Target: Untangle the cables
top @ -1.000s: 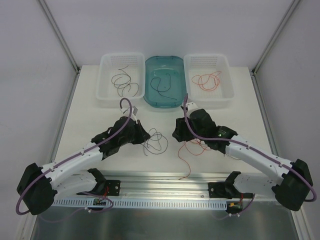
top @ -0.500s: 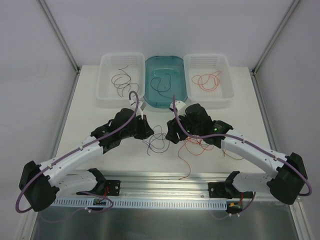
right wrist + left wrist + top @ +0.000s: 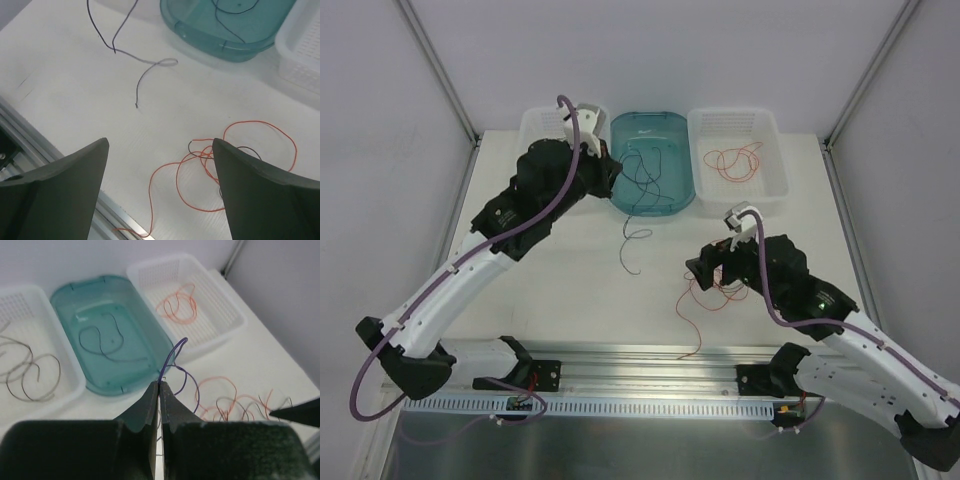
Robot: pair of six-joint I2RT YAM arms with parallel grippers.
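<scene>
The left gripper is pinched tight on a dark blue wire and is held up at the near left corner of the teal bin. In the left wrist view the wire arcs up out of the closed fingertips and curls back down. In the top view its long axis runs from far to near. It drops from the gripper, makes a small loop, and ends with its free tip on the table, pointing toward the arm bases.

The right gripper is spread wide and holds nothing. It hovers well above the pile of red-orange wires on the right half of the table. At least one dark strand is mixed into that tangle. One long red tail trails from it toward the metal rail at the near edge.

The held wire and the red pile lie apart, with bare table between them.

Three containers stand in a row at the far edge:
- The left white basket holds brown wires.
- The teal bin holds a dark wire.
- The right white basket holds red-orange loops.

In the top view the left arm covers most of the left basket.
</scene>
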